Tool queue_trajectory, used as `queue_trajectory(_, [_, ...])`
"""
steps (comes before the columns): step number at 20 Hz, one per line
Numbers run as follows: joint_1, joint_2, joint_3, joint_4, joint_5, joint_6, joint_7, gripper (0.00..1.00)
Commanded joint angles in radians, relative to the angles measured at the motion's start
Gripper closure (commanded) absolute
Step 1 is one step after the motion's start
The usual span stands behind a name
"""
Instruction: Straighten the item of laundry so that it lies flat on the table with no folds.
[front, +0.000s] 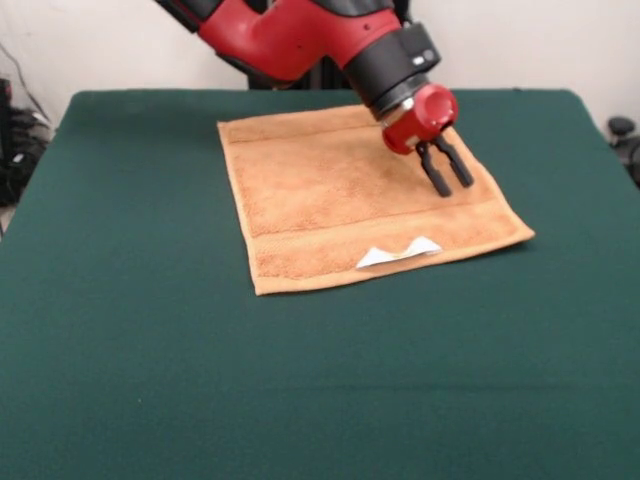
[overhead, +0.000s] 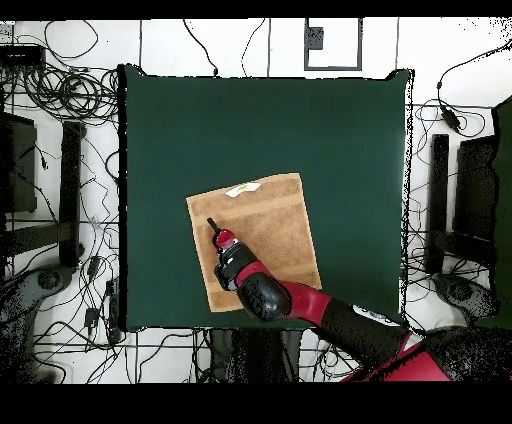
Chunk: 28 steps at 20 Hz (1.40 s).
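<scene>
One tan-orange towel lies spread open on the dark green table, toward the far side and a little right of centre in the front view, turned slightly askew to the table's edges. A woven band runs along its near short end, where one small white care tag lies on the cloth. No fold shows in either view.

One red and black arm reaches down from the upper left of the front view. Its gripper tilts toward the towel's right edge, the two black fingers slightly apart and holding nothing, their tips at or just above the terry.

From overhead, cables trail over the pale floor around the table, and dark stands flank it on both sides.
</scene>
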Motion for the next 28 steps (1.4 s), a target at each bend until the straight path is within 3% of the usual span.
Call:
queue_trajectory(1, [0.114, -0.072, -0.023, -0.279, 0.040, 0.037, 0.048, 0.00])
queue_trajectory(6, [0.280, -0.212, -0.229, -0.293, 0.136, -0.016, 0.005, 0.00])
queue_trajectory(10, [0.377, -0.266, -0.343, -0.297, 0.200, -0.031, 0.009, 0.00])
queue_trajectory(23, [0.460, -0.293, -0.444, -0.303, 0.237, -0.072, 0.058, 0.00])
queue_trajectory(28, [0.587, -0.283, -0.598, -0.327, 0.358, -0.162, -0.007, 0.00])
